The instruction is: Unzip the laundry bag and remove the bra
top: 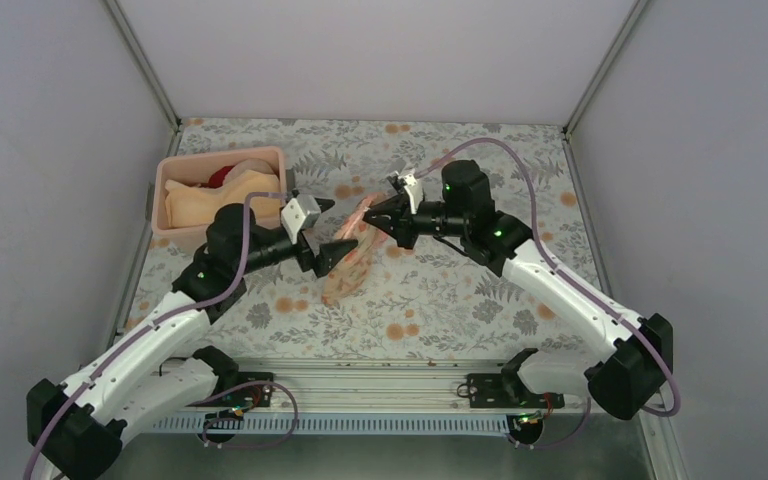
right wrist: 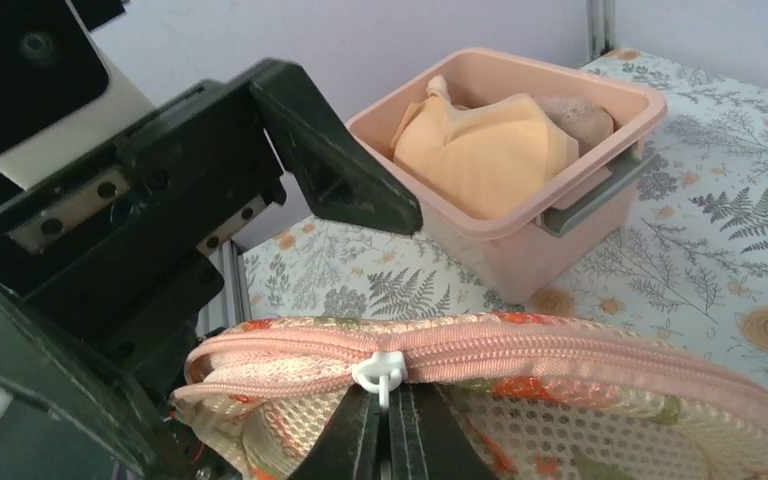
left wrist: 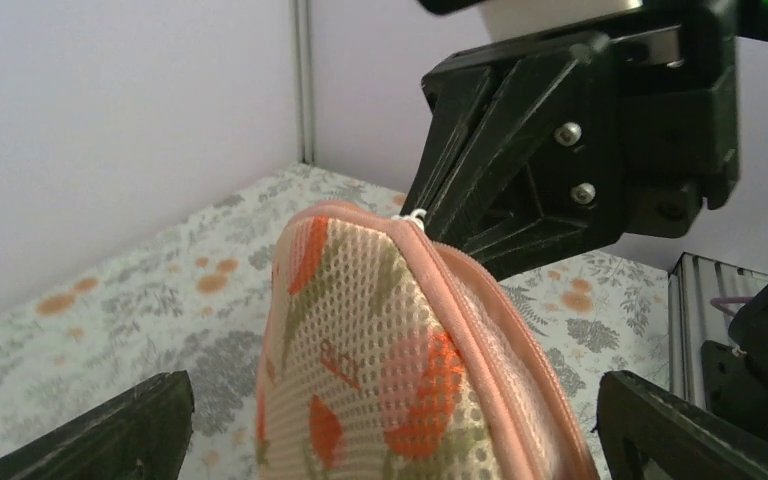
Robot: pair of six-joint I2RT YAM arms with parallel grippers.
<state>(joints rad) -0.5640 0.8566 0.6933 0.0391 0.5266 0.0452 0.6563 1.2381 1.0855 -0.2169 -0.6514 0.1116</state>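
The laundry bag [top: 348,252], peach-pink mesh with red-orange marks, hangs from my right gripper, between both grippers over mid-table. My left gripper [top: 332,230] is open, a finger on either side of the laundry bag [left wrist: 380,360] and not pressing it. My right gripper [right wrist: 390,425] is shut on the white zip pull [right wrist: 384,369] at the bag's top edge. The zip gapes for a short stretch beside the slider, towards the left arm. The rest of the pink zip edging [right wrist: 580,352] is closed. The bra is hidden.
A rigid pink bin [top: 222,156] at the back left holds a peach garment [right wrist: 480,155] and something red [top: 222,177]. Grey walls close in the table on three sides. A metal rail [top: 380,375] runs along the near edge.
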